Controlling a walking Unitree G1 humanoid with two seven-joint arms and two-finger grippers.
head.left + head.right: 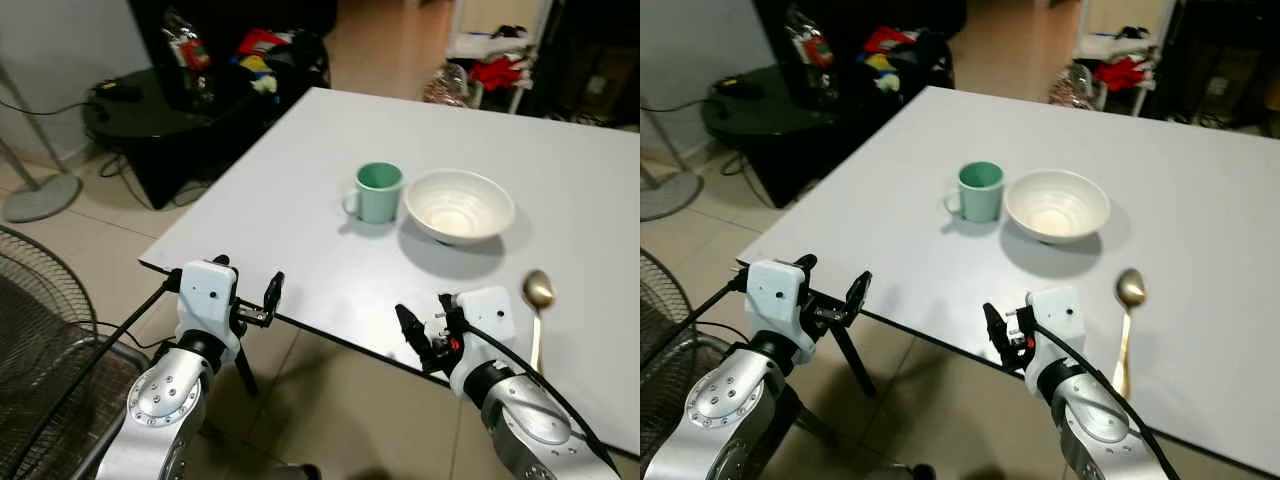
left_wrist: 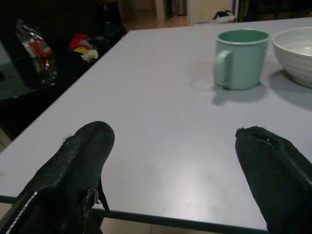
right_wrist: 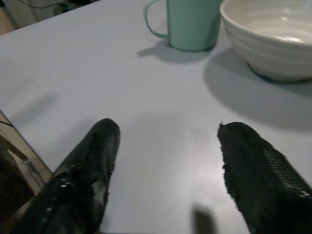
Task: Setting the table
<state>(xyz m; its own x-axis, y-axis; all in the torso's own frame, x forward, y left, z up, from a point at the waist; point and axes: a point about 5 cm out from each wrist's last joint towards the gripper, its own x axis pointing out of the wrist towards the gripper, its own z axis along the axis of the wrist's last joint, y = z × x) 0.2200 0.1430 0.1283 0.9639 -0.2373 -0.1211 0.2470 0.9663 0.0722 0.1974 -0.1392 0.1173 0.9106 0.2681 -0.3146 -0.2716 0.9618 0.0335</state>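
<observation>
You have a green mug (image 1: 378, 191), a white bowl (image 1: 459, 205) just beside it and a spoon (image 1: 537, 305) already laid on the white tabletop (image 1: 300, 250), so the setting looks well along. Your left pincer (image 1: 250, 300) and right pincer (image 1: 425, 330) both hover spread and empty at the near edge.

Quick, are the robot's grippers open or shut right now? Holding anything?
Left gripper: open, empty, at the table edge.
Right gripper: open, empty, over the table.
</observation>
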